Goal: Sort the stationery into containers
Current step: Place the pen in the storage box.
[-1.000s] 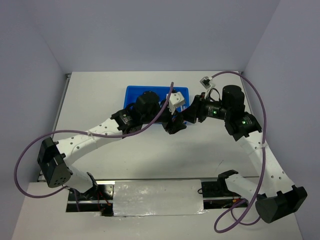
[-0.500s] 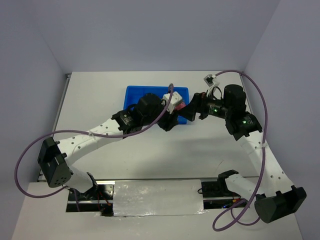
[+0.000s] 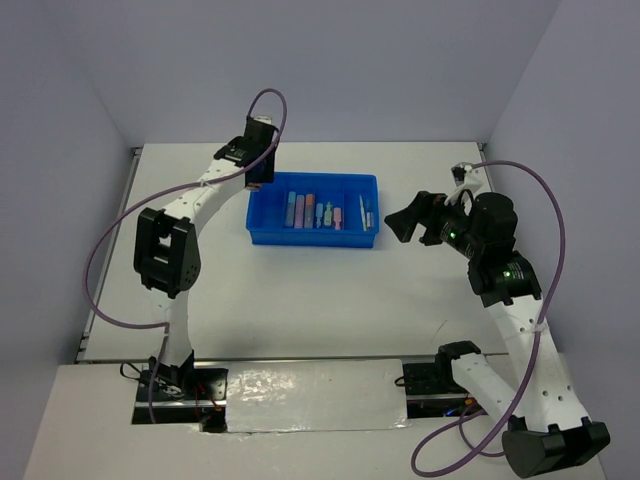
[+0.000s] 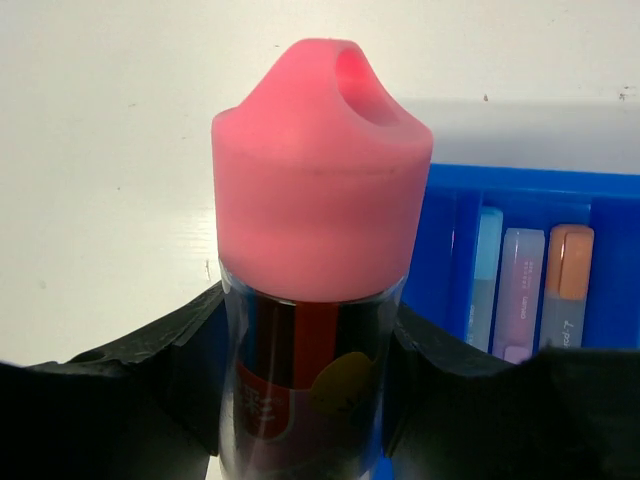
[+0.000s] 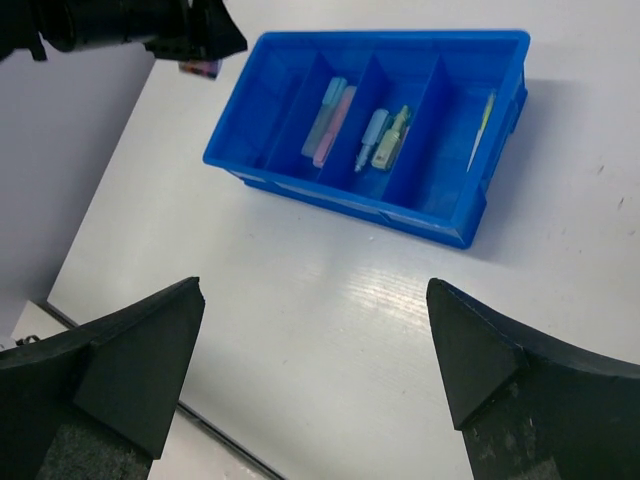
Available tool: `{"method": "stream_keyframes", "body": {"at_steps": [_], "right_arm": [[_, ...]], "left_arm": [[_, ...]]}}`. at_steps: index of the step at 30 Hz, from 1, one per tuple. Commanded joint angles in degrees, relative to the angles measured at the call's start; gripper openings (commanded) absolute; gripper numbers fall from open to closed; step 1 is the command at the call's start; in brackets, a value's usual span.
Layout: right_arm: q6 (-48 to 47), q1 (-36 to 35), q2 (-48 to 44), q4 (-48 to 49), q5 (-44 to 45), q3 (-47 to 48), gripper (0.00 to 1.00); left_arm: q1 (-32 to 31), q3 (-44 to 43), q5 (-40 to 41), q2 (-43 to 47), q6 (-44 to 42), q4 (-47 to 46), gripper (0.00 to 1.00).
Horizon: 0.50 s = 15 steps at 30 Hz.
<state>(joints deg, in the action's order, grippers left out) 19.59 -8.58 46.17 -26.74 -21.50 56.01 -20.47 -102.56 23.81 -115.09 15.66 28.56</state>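
My left gripper (image 3: 260,172) is shut on a pink-capped glue stick (image 4: 320,200), held just outside the left end of the blue tray (image 3: 262,232). The glue stick also shows in the right wrist view (image 5: 200,67), under the left gripper's fingers (image 5: 190,35). The tray (image 5: 330,195) holds blue and pink markers (image 5: 328,120), a blue and a green marker (image 5: 385,135) and a thin yellow pen (image 5: 485,115). In the left wrist view, blue, purple and orange markers (image 4: 520,290) lie in the tray (image 4: 520,185). My right gripper (image 3: 400,225) is open and empty (image 5: 312,290), to the right of the tray.
The tray's leftmost compartment (image 5: 275,100) holds nothing that I can see. Purple cables loop over both arms (image 3: 110,250). The table's left edge has a metal rail (image 3: 120,200). Walls close in the back and both sides.
The left arm has swung from the tray's front edge to its far left end. The right gripper has drawn back to the right, off the tray. The tray's contents now show.
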Motion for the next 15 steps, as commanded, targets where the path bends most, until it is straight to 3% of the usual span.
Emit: {"method": "stream_keyframes", "body": {"at_steps": [1,5,15], "right_arm": [[-0.96,-0.03,-0.91,-0.16,-0.73,-2.30,1.00],[-0.87,0.05,0.23,0.64,-2.23,-2.75,1.00],[-0.34,-0.03,0.15,1.08,-5.05,-4.42,1.00]], "left_arm": [[0.51,-5.72,-1.48,-0.84,1.74,2.38,0.08],[0.43,-3.61,-2.97,0.39,3.06,1.85,0.17],[0.43,3.51,-8.78,1.71,8.07,0.79,0.26]]}}
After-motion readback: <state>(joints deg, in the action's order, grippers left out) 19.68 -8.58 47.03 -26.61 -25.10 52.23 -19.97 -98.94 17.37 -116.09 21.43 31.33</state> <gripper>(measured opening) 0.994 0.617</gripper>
